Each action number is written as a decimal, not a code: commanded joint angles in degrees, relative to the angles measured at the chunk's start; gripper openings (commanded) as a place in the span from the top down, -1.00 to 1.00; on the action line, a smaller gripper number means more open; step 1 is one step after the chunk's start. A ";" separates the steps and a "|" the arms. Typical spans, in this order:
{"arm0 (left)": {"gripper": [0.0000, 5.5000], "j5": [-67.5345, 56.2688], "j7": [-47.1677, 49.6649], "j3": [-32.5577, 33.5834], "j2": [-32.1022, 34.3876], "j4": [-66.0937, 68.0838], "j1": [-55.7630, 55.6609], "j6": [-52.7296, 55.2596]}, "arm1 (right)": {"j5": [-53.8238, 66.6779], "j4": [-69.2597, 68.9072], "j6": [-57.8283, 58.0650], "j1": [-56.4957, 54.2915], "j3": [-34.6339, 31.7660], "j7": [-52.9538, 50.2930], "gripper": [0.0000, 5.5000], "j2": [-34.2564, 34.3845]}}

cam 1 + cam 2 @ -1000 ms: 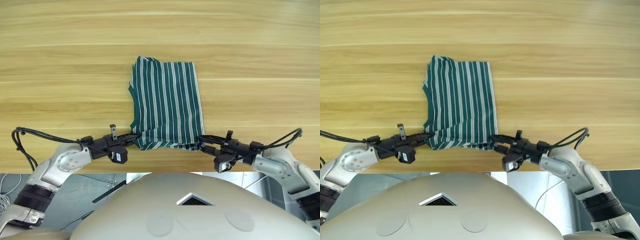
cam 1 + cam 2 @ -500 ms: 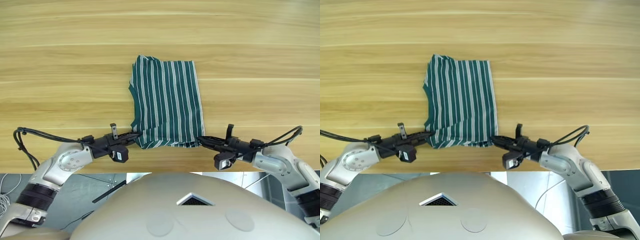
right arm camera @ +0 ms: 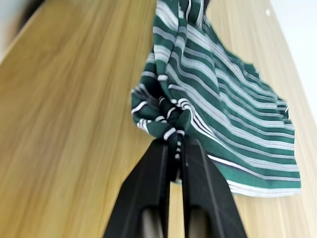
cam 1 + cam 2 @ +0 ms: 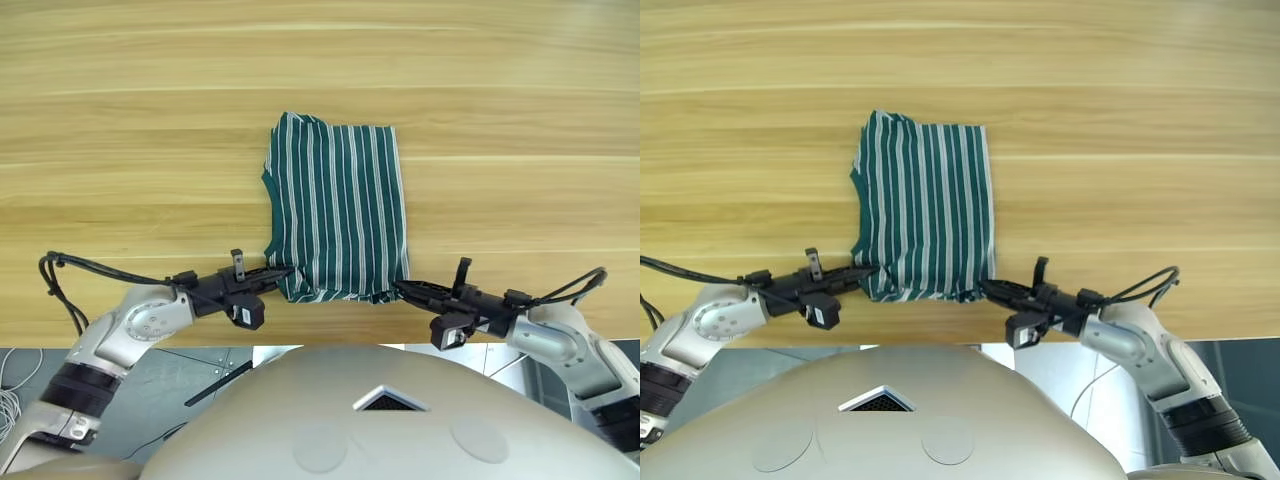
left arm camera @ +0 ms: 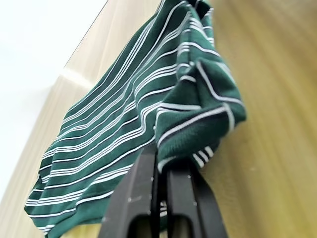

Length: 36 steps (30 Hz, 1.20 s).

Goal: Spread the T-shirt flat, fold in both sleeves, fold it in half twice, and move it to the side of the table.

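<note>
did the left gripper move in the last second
Yes. Judged against the table's wood grain, the left gripper, shut on the T-shirt's near corner, has shifted slightly toward the robot's right.

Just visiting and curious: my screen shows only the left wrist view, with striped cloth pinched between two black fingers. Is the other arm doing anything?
Observer: Yes, the right gripper is shut on the T-shirt at its other near corner.
Visitor: Is the shirt spread out or folded up?
Observer: In the head views it lies as a narrow rectangle on the table, with the sleeves apparently tucked in.
</note>
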 commanded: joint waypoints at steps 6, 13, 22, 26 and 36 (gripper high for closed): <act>1.00 -6.24 -1.39 1.93 0.60 -4.34 5.58 3.99 | 7.48 -4.45 2.78 -0.22 -3.77 0.09 0.96 1.14; 1.00 -11.08 2.90 4.22 -11.62 0.61 -9.31 12.90 | 11.68 -0.90 9.01 -12.18 -2.27 -0.99 0.96 9.40; 1.00 -10.18 10.38 8.15 -22.39 13.04 -23.12 22.67 | 6.07 11.09 16.40 -30.53 -2.53 -7.61 0.96 19.05; 1.00 -8.38 13.64 8.34 -25.36 19.81 -28.21 23.42 | 2.30 19.99 17.91 -38.71 -1.23 -12.20 0.96 22.97; 0.83 -6.54 14.45 7.02 -29.13 29.22 -32.41 23.00 | -5.22 36.86 15.08 -48.06 4.01 -18.92 0.72 27.41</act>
